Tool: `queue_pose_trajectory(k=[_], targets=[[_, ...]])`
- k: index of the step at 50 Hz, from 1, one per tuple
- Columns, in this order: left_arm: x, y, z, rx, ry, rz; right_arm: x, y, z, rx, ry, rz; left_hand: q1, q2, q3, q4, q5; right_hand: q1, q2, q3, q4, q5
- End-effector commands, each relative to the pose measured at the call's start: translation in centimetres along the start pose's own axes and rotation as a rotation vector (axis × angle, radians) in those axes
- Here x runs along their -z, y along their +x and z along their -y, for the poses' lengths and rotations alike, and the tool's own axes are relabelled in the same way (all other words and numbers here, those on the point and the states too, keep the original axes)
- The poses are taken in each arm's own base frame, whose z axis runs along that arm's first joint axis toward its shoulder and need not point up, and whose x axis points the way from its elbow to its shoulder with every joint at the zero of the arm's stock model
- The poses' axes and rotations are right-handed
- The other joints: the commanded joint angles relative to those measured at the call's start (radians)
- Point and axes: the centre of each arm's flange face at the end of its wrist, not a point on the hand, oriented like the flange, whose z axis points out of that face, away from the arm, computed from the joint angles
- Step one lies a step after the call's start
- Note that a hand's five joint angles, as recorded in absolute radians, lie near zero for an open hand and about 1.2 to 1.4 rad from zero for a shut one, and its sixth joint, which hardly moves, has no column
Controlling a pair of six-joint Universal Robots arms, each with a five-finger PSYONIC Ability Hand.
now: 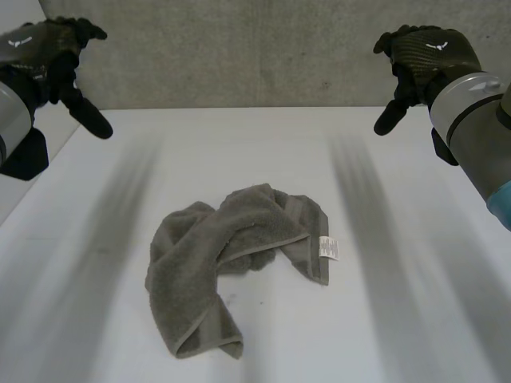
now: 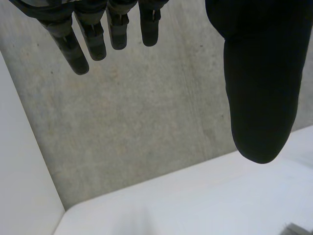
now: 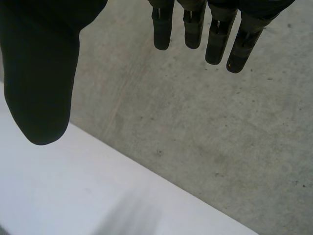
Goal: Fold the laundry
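Note:
A grey-green towel (image 1: 231, 259) lies crumpled in the middle of the white table (image 1: 383, 319), with a small white label at its right edge. My left hand (image 1: 48, 52) hangs high over the table's far left corner, well away from the towel. Its fingers (image 2: 93, 34) are straight and the thumb (image 2: 261, 93) stands apart, holding nothing. My right hand (image 1: 423, 60) is raised over the far right of the table, also clear of the towel. Straight fingers (image 3: 215, 34) and a spread thumb (image 3: 41, 83) show it open and empty.
A grey concrete wall (image 1: 239, 52) rises behind the table's far edge. The table's left edge (image 1: 32, 191) runs diagonally near my left arm. White tabletop surrounds the towel on all sides.

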Motion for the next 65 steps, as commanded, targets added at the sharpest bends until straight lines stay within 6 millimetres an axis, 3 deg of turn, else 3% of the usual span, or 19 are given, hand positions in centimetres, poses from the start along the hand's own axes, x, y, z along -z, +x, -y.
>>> queue_pose_trajectory(k=[1,2,3,5,8,10,11,13,21,27,29,35,37,39,49,51,58,65], targets=[[1.2,-0.3,-3.3,-0.001,-0.111,0.007,-0.2,-0.6,-3.0,0.217,-0.136,0.084,0.051,0.052,0.052,0.052,0.024,-0.027,-0.044,-0.031,-0.052,-0.052],[1.6,-0.5,-4.8,-0.004,-0.162,0.013,-0.2,-1.2,-4.5,0.237,-0.197,0.124,0.051,0.052,0.052,0.052,0.024,-0.027,-0.044,-0.031,-0.052,-0.052],[1.6,-0.5,-4.8,-0.004,-0.163,0.013,-0.2,-1.2,-4.5,0.238,-0.198,0.125,0.051,0.052,0.052,0.052,0.024,-0.027,-0.044,-0.031,-0.052,-0.052],[2.7,-0.6,-8.1,-0.009,-0.277,0.011,-0.3,-1.9,-7.0,0.19,-0.293,0.175,0.054,0.055,0.055,0.055,0.027,-0.027,-0.044,-0.031,-0.052,-0.052],[3.4,-0.6,-9.7,-0.011,-0.327,0.01,-0.5,-2.1,-8.0,0.14,-0.321,0.195,0.054,0.055,0.055,0.055,0.027,-0.027,-0.044,-0.031,-0.052,-0.052],[4.6,-0.5,-12.2,-0.018,-0.4,0.002,-0.6,-3.4,-10.1,0.037,-0.371,0.27,0.054,0.055,0.055,0.055,0.027,-0.027,-0.044,-0.031,-0.052,-0.052],[4.6,-0.5,-12.2,-0.018,-0.4,0.002,-0.6,-3.4,-10.1,0.037,-0.372,0.271,0.054,0.055,0.055,0.055,0.027,-0.027,-0.044,-0.031,-0.052,-0.052],[5.7,-0.3,-14.0,-0.024,-0.443,-0.005,-1.1,-4.9,-12.5,-0.036,-0.41,0.343,0.066,0.066,0.067,0.066,0.038,-0.027,-0.044,-0.031,-0.052,-0.052],[9.1,1.8,-17.1,0.019,-0.541,-0.079,-1.7,-7.9,-16.4,-0.091,-0.433,0.403,0.078,0.078,0.079,0.078,0.05,-0.027,-0.044,-0.031,-0.052,-0.052],[9.8,2.1,-18.0,0.068,-0.579,-0.078,-1.9,-8.8,-17.9,-0.111,-0.439,0.403,0.084,0.084,0.084,0.084,0.056,0.08,0.063,0.077,0.055,0.055],[9.5,2.2,-18.6,0.071,-0.597,-0.078,-1.9,-9.4,-18.4,-0.136,-0.437,0.4,0.084,0.084,0.084,0.084,0.056,0.244,0.227,0.24,0.219,0.219],[9.0,2.5,-19.5,0.066,-0.606,-0.085,-2.2,-10.4,-18.9,-0.153,-0.399,0.411,0.084,0.084,0.084,0.084,0.056,0.547,0.53,0.543,0.522,0.522],[8.9,3.0,-20.0,0.059,-0.617,-0.099,-2.5,-10.6,-18.9,-0.152,-0.372,0.406,0.081,0.081,0.082,0.081,0.053,1.084,1.067,1.08,1.059,1.059],[8.8,3.2,-20.2,0.055,-0.615,-0.102,-2.5,-10.5,-18.8,-0.155,-0.363,0.403,0.081,0.081,0.081,0.081,0.053,1.194,1.177,1.19,1.169,1.169],[7.1,3.8,-21.3,0.0,-0.55,-0.035,-2.3,-8.6,-14.9,-0.155,-0.277,0.372,0.084,0.084,0.084,0.084,0.056,1.195,1.178,1.191,1.17,1.17],[6.8,3.8,-22.0,-0.008,-0.567,-0.024,-2.6,-6.9,-13.8,-0.152,-0.248,0.333,0.084,0.084,0.084,0.084,0.056,1.195,1.178,1.191,1.17,1.17],[6.4,4.1,-22.7,-0.014,-0.568,-0.029,-3.0,-4.2,-12.5,-0.151,-0.201,0.266,0.089,0.09,0.09,0.09,0.062,1.195,1.178,1.191,1.17,1.17],[5.3,4.5,-22.1,0.002,-0.502,-0.035,-2.6,-3.0,-12.6,-0.152,-0.213,0.24,0.462,0.463,0.463,0.463,0.435,1.195,1.178,1.191,1.17,1.17]])
